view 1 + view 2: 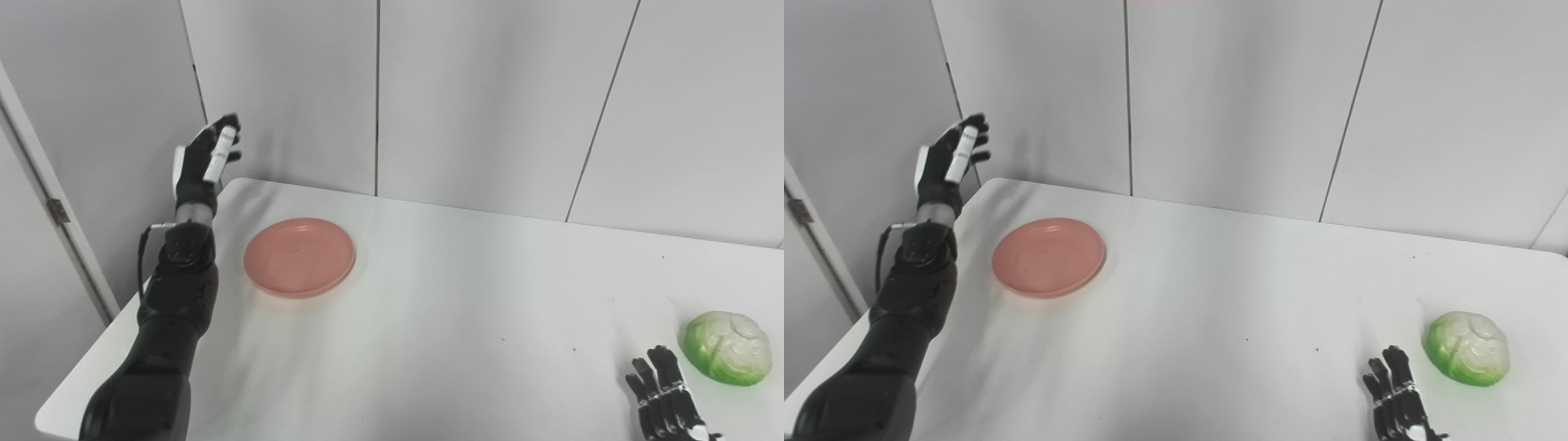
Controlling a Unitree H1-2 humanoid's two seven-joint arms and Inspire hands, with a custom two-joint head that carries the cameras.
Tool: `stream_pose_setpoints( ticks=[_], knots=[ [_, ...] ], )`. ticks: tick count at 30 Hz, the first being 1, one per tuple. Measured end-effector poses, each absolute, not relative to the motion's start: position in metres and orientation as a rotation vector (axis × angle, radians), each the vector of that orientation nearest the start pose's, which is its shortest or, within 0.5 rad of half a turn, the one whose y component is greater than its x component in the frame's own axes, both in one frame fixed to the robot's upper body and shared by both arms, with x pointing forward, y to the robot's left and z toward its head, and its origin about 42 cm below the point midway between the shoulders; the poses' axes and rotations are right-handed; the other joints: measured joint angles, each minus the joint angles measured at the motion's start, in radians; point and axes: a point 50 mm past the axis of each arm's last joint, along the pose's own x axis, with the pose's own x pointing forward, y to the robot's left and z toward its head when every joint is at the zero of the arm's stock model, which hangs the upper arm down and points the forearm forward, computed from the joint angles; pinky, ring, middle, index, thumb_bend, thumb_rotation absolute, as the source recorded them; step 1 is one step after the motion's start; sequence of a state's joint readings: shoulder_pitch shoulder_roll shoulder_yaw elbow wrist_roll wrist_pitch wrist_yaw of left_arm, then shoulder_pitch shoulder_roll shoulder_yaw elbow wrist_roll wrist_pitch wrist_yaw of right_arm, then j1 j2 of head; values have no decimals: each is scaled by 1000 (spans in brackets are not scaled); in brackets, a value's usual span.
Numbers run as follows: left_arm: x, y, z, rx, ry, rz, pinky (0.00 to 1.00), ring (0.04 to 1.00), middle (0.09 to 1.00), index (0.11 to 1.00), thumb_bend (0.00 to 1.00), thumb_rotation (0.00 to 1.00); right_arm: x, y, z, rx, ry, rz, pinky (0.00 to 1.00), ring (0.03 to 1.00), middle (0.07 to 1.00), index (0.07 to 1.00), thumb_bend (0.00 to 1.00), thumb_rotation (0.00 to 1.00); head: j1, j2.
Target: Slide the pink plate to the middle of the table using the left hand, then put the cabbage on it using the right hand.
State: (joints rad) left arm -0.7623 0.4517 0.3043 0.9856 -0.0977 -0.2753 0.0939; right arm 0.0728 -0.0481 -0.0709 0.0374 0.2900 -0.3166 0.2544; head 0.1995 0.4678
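Observation:
A round pink plate (299,257) lies on the left part of the white table (453,294). My left hand (205,160) is raised in the air above the table's far left corner, left of the plate and apart from it, half open with fingers partly curled and holding nothing. A green and white cabbage (727,347) rests near the table's right front. My right hand (667,398) lies low at the bottom edge, just left of the cabbage, open with fingers pointing away and not touching it.
Grey wall panels (490,98) stand right behind the table's far edge. A door frame with a hinge (58,210) is at the left, beyond the table's left edge.

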Motion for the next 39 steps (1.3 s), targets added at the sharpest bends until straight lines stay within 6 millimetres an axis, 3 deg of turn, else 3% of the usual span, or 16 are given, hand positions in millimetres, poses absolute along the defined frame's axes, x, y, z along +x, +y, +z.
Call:
stream_pose_setpoints(
  ticks=[4, 6, 11, 15, 20, 31, 35, 39],
  knots=[
    [476, 446, 180, 54, -58, 482, 778, 868, 857, 791, 664, 775, 250, -245, 91, 191, -248, 99, 950, 940, 960, 919, 858, 905, -6, 14],
    [472, 449, 171, 44, -21, 486, 771, 821, 822, 789, 635, 748, 249, -246, 92, 190, -248, 94, 948, 938, 961, 918, 859, 904, -9, 18],
    [464, 450, 145, -17, 68, 479, 792, 830, 818, 775, 668, 692, 247, -246, 91, 184, -242, 80, 942, 933, 960, 919, 851, 908, -18, 31],
    [463, 448, 141, -15, 71, 469, 743, 822, 812, 761, 689, 723, 246, -246, 92, 173, -240, 80, 930, 927, 953, 914, 861, 892, -26, 41],
    [459, 445, 134, -41, 53, 453, 797, 829, 823, 800, 696, 701, 245, -246, 94, 175, -235, 81, 934, 931, 954, 916, 853, 888, -34, 51],
    [446, 424, 114, -41, -26, 311, 759, 824, 802, 811, 715, 711, 244, -246, 95, 168, -216, 62, 927, 917, 943, 910, 843, 890, -55, 75],
    [450, 393, 112, -4, -55, 182, 735, 832, 812, 815, 704, 749, 243, -246, 95, 170, -207, 52, 928, 917, 941, 909, 845, 890, -66, 81],
    [452, 344, 115, -4, -122, 44, 742, 838, 821, 820, 744, 713, 244, -244, 96, 171, -203, 59, 931, 918, 944, 910, 844, 889, -66, 83]
  ],
)
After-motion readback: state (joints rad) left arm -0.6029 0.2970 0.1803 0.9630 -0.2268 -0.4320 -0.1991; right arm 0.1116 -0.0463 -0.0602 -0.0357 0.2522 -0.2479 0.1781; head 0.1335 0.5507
